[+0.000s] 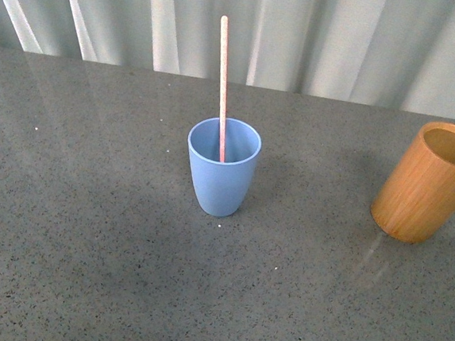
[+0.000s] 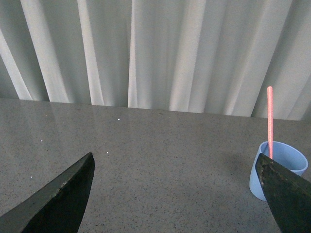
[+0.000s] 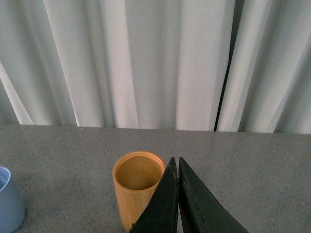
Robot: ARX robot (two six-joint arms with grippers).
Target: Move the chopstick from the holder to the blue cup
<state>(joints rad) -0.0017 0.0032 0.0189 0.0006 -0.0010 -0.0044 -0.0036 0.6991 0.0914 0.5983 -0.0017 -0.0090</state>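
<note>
One pink chopstick (image 1: 222, 82) stands in the blue cup (image 1: 220, 178), leaning on the far rim and sticking up high above it. The cup sits in the middle of the gray table (image 1: 86, 238). The wooden holder (image 1: 429, 184) stands well apart, off to the right. The left gripper (image 2: 175, 194) is wide open with nothing in it. The right gripper (image 3: 178, 194) is closed tight, near the holder, gripping nothing. No writing shows anywhere.
</note>
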